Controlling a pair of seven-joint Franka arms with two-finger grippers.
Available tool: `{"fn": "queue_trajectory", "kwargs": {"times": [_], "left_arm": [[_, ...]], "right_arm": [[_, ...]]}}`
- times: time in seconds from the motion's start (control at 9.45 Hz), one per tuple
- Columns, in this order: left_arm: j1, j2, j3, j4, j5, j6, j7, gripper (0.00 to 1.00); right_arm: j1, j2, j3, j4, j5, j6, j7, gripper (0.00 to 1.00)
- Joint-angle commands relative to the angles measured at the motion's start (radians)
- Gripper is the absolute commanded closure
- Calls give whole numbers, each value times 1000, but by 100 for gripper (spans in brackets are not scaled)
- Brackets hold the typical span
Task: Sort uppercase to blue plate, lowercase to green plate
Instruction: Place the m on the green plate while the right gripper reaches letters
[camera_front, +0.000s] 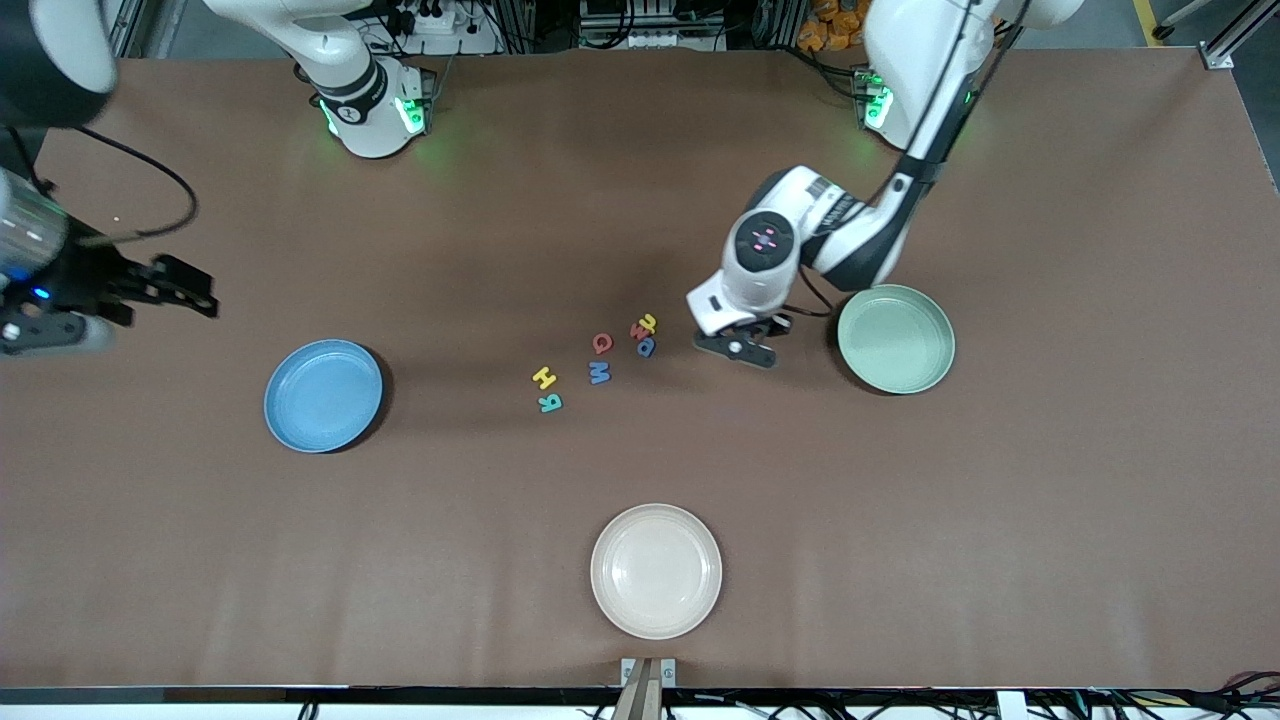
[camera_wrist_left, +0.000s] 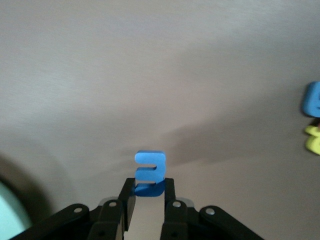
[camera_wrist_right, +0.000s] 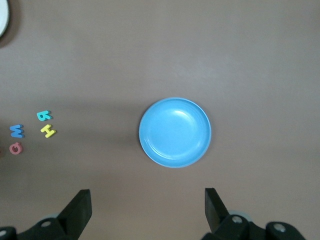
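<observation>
My left gripper is shut on a blue lowercase m, over bare table between the letter cluster and the green plate. On the table lie the lowercase yellow y, a red lowercase letter and the blue a. The uppercase red Q, blue M, yellow H and teal R lie toward the blue plate. My right gripper waits open and holds nothing, high over the right arm's end of the table.
A cream-white plate sits near the table's front edge, closer to the front camera than the letters. The green plate's rim shows at the edge of the left wrist view. Both coloured plates hold nothing.
</observation>
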Motion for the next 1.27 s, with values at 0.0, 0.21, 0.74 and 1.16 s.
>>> {"fn": "queue_trajectory", "kwargs": {"times": [0.0,0.21,0.74,1.16], "left_arm": [[70,-49,3,-46,-14,-13,122,100],[148,-76,3,-84,-7,-13,265,100],[297,-135,4,-203,-1,9,501,100],[328,-184,4,-280,-1,11,548,98]], "right_arm": [[113,76,-6,16,19,69,113,0],[209,164,-6,11,19,155,149,0],[340,381,-7,6,19,419,229,0],[407,543,-6,5,18,608,344,0]]}}
